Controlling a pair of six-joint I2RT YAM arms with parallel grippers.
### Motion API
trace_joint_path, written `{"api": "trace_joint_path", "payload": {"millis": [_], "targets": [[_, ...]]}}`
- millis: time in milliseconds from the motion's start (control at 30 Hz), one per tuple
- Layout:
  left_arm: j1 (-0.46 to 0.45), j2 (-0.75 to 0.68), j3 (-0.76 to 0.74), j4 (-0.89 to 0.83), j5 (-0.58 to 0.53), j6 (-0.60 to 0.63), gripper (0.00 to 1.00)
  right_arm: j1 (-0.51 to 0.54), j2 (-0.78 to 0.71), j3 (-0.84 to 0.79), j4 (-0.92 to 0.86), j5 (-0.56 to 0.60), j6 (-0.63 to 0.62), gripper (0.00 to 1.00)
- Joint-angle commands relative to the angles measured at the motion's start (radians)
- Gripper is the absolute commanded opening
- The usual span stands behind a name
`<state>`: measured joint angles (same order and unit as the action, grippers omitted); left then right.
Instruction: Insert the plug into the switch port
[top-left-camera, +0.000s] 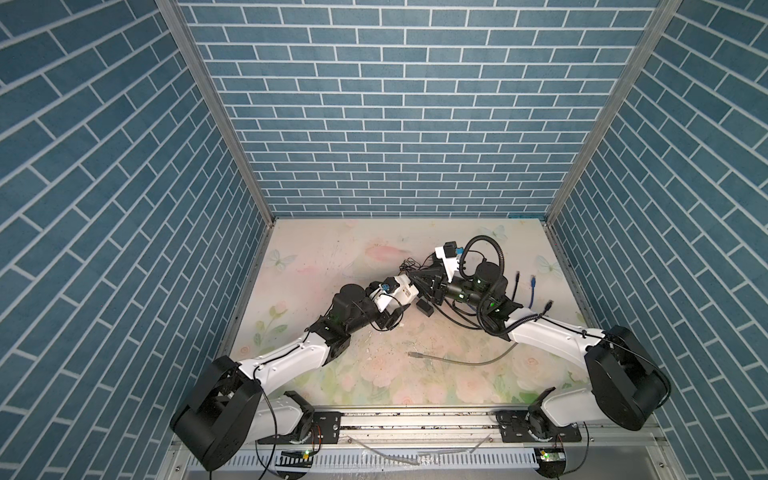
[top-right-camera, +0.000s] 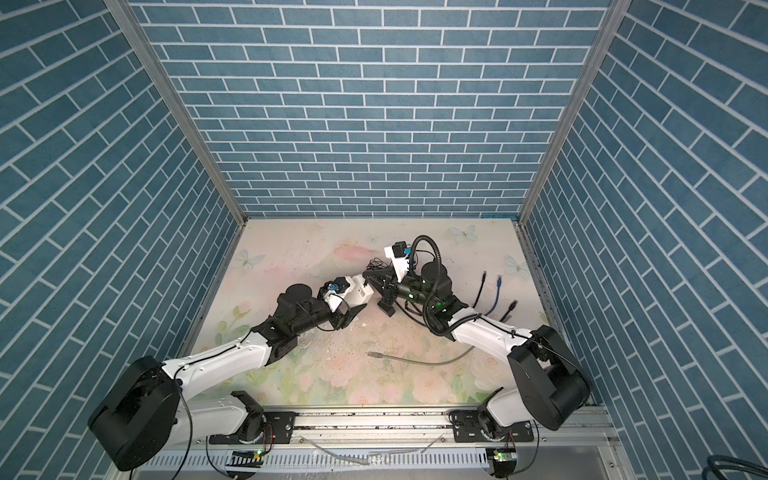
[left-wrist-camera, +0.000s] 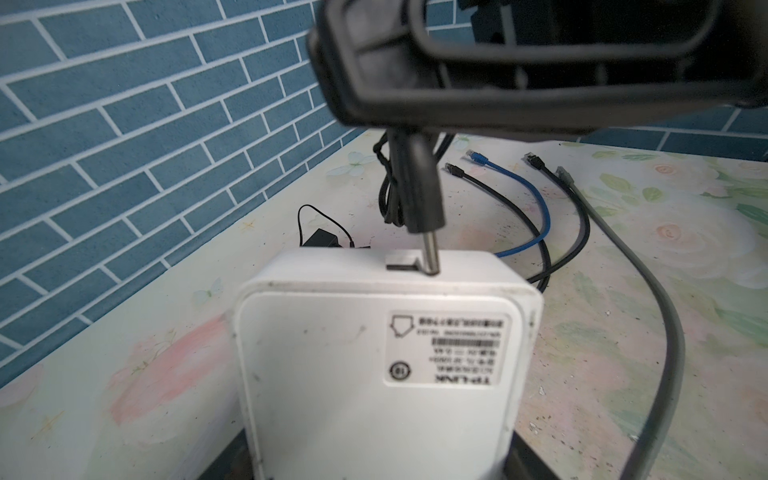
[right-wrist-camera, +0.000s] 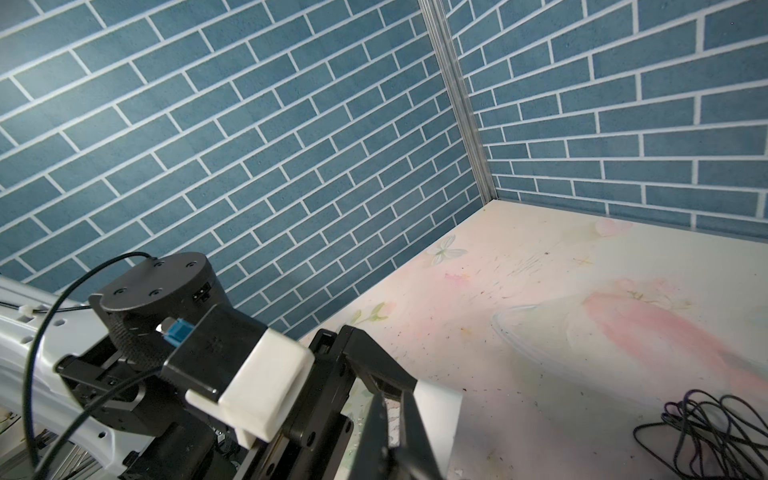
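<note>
My left gripper is shut on the white switch, and its dark fingers press both sides of the box. The switch is held above the mat at mid-table, in both top views. My right gripper reaches in from the right, shut on the black barrel plug. The plug's metal pin touches the switch's end face beside a small grey recess. I cannot tell whether the pin sits inside a port. In the right wrist view the shut fingers cross in front of the switch.
A black power adapter lies on the floral mat under the grippers. Black and blue network cables lie to the right. A grey cable runs across the front of the mat. The plug's coiled cord lies behind. Brick-patterned walls enclose three sides.
</note>
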<state>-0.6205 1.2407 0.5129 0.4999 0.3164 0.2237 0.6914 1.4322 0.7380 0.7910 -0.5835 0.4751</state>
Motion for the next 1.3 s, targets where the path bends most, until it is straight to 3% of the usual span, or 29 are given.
{"api": "trace_joint_path", "payload": {"millis": [0, 367, 767, 933, 1267], "targets": [[-0.004, -0.001, -0.006, 0.08, 0.036, -0.027, 0.59, 0.011, 0.017, -0.026, 0.025, 0.014, 0.015, 0.0], [-0.005, -0.009, -0.021, 0.112, 0.057, -0.053, 0.59, 0.01, 0.022, -0.032, 0.014, 0.083, -0.011, 0.0], [-0.005, 0.005, 0.005, 0.191, 0.003, -0.146, 0.58, 0.034, 0.043, -0.02, -0.045, 0.033, -0.029, 0.0], [-0.005, 0.002, 0.071, 0.157, -0.01, -0.146, 0.58, 0.055, 0.051, -0.022, -0.106, 0.032, -0.047, 0.0], [-0.005, -0.018, 0.113, 0.267, -0.008, -0.146, 0.58, 0.076, 0.096, -0.004, -0.216, 0.04, -0.06, 0.0]]}}
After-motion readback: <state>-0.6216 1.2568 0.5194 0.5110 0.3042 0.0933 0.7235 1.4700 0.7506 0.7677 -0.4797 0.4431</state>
